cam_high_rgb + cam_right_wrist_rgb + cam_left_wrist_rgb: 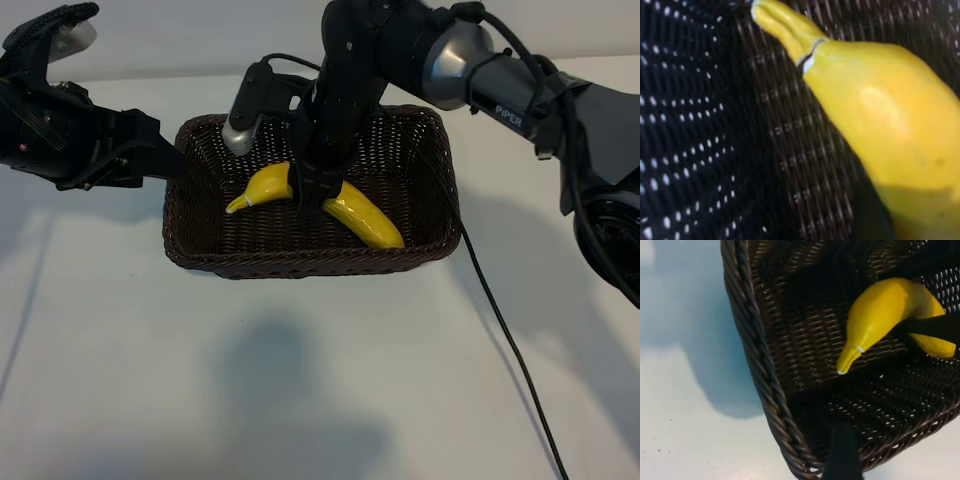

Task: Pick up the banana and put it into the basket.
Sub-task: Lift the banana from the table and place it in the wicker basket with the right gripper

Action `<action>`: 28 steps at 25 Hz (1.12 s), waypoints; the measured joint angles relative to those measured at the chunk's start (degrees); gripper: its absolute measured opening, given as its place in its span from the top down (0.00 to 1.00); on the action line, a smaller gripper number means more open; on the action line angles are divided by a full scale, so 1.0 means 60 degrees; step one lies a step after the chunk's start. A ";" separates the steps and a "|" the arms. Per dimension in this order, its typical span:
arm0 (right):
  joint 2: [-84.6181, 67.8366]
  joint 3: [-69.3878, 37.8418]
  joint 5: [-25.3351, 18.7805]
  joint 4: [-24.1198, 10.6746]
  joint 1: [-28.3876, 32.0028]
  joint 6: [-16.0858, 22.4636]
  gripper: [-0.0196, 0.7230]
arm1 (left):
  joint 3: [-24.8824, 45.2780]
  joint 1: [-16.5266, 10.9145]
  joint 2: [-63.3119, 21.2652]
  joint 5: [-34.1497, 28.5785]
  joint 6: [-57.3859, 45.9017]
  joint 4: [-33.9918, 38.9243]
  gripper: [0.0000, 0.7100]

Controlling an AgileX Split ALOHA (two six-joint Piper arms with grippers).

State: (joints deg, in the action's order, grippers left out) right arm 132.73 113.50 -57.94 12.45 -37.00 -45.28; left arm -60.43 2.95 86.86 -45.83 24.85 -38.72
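Note:
The yellow banana (pixel 365 215) lies inside the dark brown wicker basket (pixel 300 262), its stem tip toward the basket's left wall. My right gripper (pixel 312 195) reaches down into the basket and is shut on the banana's middle, one finger on each side. The right wrist view shows the banana (pixel 880 100) close up over the basket weave (pixel 790 150). My left gripper (pixel 165 155) hovers open and holding nothing just outside the basket's left rim. In its wrist view I see the basket rim (pixel 747 330), the banana (pixel 880 310) and one of its own fingers (pixel 842 455).
A black cable (pixel 505 340) trails from the basket's right side across the white table toward the front. The right arm's body (pixel 600 150) takes up the back right. Bare table lies in front of the basket.

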 joint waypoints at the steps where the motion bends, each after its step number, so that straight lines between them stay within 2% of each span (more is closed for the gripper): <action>1: 0.0012 0.0000 0.0023 0.0000 0.0000 0.0000 0.39 | 0.0000 0.0000 0.0000 0.0000 0.0000 0.0000 0.17; 13: 0.0037 0.0000 0.0036 -0.0011 0.0000 0.0164 0.39 | 0.0000 0.0000 0.0000 0.0000 0.0009 0.0000 0.17; 14: 0.0037 0.0000 -0.0013 -0.0011 0.0000 0.0287 0.36 | 0.0000 0.0000 0.0000 0.0000 0.0009 0.0000 0.17; 17: 0.0037 0.0000 -0.0184 -0.0020 0.0000 0.0625 0.13 | 0.0000 0.0000 0.0000 0.0000 0.0034 0.0000 0.17; 19: 0.0037 0.0000 -0.0327 -0.0021 0.0000 0.0748 0.03 | 0.0000 0.0000 0.0000 0.0000 0.0034 0.0000 0.17; 24: 0.0007 0.0130 -0.0738 -0.0204 0.0000 0.1199 0.00 | 0.0000 0.0000 0.0000 0.0000 0.0034 0.0000 0.17; 28: -0.0048 0.0774 -0.1364 -0.0385 0.0000 0.1673 0.01 | 0.0000 0.0000 0.0000 0.0000 0.0037 0.0000 0.17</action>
State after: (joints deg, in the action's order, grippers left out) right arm 132.44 118.15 -66.13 10.14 -37.00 -35.24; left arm -60.43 2.95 86.86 -45.83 25.07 -38.72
